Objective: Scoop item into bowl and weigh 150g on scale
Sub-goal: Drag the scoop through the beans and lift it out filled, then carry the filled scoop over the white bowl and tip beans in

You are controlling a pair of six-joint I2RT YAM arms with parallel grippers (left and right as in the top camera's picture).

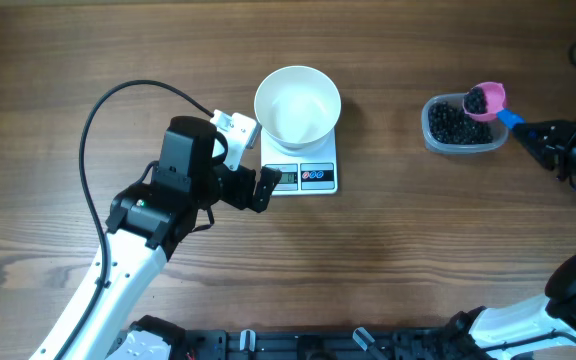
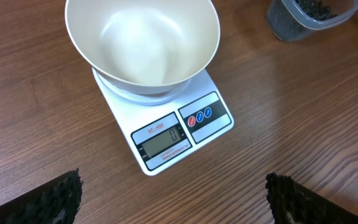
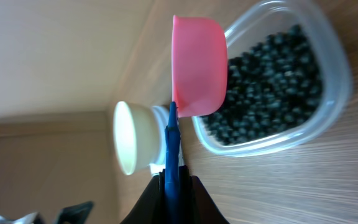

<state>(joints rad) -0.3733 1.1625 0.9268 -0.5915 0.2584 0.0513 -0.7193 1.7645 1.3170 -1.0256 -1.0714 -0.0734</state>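
1. Soft, even light is falling from above onto the table, casting only faint shadows.
2. The bowl is glaring bright white, its inside nearly washing out.
3. The left fingers are blurring dark at the frame's bottom corners.
4. The right fingers and the scoop handle are looking soft up close; the distant bowl is glowing, out of focus.

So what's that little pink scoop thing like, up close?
The pink scoop looks like plastic: a round cup on a thin blue handle. It carries a heap of black beans and hangs over a corner of the clear container holding more beans. The right gripper is shut on its handle.
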